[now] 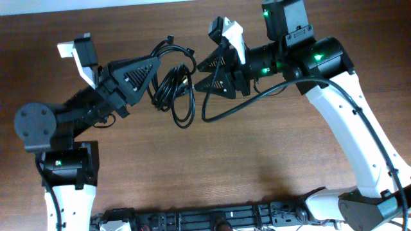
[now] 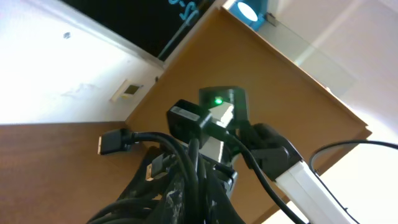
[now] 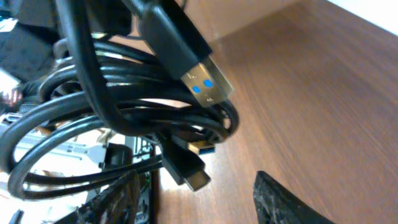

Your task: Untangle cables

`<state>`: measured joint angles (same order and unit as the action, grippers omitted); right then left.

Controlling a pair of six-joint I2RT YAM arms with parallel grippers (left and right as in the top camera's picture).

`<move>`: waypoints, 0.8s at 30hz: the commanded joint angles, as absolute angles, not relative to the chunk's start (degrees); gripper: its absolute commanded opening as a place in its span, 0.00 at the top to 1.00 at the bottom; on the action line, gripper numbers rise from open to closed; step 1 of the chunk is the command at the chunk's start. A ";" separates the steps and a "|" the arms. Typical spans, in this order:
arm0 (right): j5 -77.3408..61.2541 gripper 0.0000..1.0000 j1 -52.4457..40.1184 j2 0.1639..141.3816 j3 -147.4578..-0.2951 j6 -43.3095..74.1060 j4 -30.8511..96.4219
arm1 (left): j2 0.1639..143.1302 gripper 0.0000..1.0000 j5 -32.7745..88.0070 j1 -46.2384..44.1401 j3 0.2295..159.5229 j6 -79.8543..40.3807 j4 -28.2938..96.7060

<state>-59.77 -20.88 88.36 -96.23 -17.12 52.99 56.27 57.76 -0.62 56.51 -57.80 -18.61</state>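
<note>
Cables [image 1: 171, 83] bunched, clamped by left gripper [image 1: 154, 78] at 9 o'clock; right gripper [image 1: 200, 76] at 3 o'clock, fingers spread wide.

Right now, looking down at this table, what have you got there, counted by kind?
Robot grippers: 2, left gripper and right gripper, one on each side of the bundle.
Cable bundles: 1, black cables, strands too tangled to count separately.
Total: 3.
</note>
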 commanded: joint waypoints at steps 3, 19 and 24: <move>-39.35 0.48 -20.93 88.55 -97.08 -2.22 52.64 | 56.18 1.00 48.29 -0.47 57.41 -58.19 -11.90; -42.30 0.48 -21.12 85.84 -97.08 16.67 50.63 | 56.18 1.00 18.04 -0.47 57.41 -64.05 9.26; -41.50 0.48 -24.05 85.84 -97.08 15.79 50.52 | 56.21 1.00 12.88 -2.44 57.43 -69.47 8.78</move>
<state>-40.42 -21.89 87.31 -96.23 15.51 50.65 56.60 18.15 -0.78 56.66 -64.73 9.76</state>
